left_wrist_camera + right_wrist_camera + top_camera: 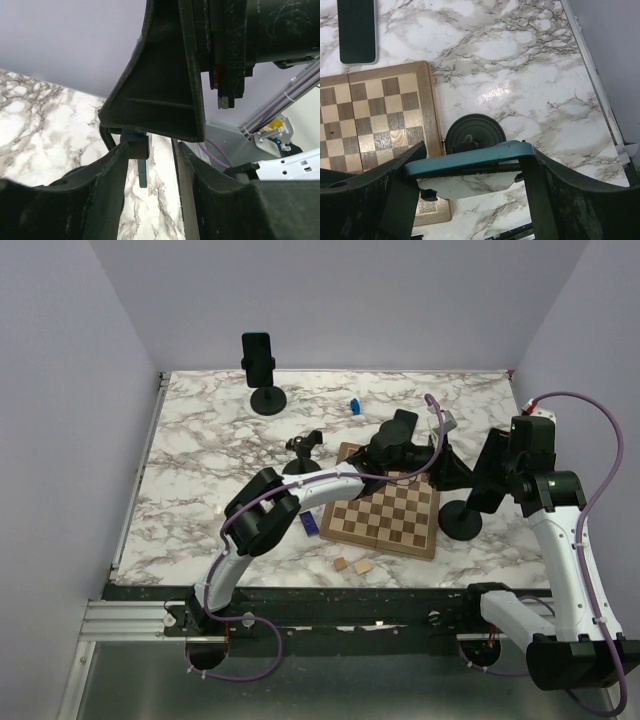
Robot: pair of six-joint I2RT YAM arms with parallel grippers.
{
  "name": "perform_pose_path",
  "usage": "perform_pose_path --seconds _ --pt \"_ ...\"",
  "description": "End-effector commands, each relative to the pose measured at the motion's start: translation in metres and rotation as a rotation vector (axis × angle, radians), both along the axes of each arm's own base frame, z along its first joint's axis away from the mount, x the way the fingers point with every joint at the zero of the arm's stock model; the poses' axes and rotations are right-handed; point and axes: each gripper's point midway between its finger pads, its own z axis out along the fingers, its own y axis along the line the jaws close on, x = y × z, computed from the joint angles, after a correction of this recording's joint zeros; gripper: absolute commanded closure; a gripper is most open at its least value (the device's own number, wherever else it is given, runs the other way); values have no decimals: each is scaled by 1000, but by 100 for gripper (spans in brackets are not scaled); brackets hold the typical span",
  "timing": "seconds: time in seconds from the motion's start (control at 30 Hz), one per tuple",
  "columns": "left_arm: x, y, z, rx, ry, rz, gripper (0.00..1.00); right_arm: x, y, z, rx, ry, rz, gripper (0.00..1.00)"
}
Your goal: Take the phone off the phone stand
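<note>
Right wrist view shows the right pincer (476, 159) clamped across the phone (452, 163). One finger presses on each end of its teal-cased edge, and only the phone separates the jaws. Directly below that edge, the round black base of the phone stand (475, 131) sits on the marble desk (530, 65), just beside the right edge of the chessboard (375, 115). Whether the phone is seated in the stand's cradle or lifted clear of it cannot be told. In the top external view, the phone leans tilted above the stand's base, near the desk's right side. The left pincer (150, 148) hangs close to it with its fingers (112, 185) spread apart, gripping nothing. Marble shows through the gap, and a large black shape that is hard to identify fills the view just above the fingertips.
</note>
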Motion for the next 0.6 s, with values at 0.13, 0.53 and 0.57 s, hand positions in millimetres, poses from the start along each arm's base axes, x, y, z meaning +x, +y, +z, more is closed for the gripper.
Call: perform_pose_path --seconds 0.13,0.53,0.57 --pt "-7 -19 -18 55 11 -66 60 4 7 1 14 -8 47 99" --pt "4 -21 -32 69 98 -19 46 4 11 6 41 -36 47 99" --pt "4 -22 -33 65 106 -27 46 5 11 6 46 -39 48 99"
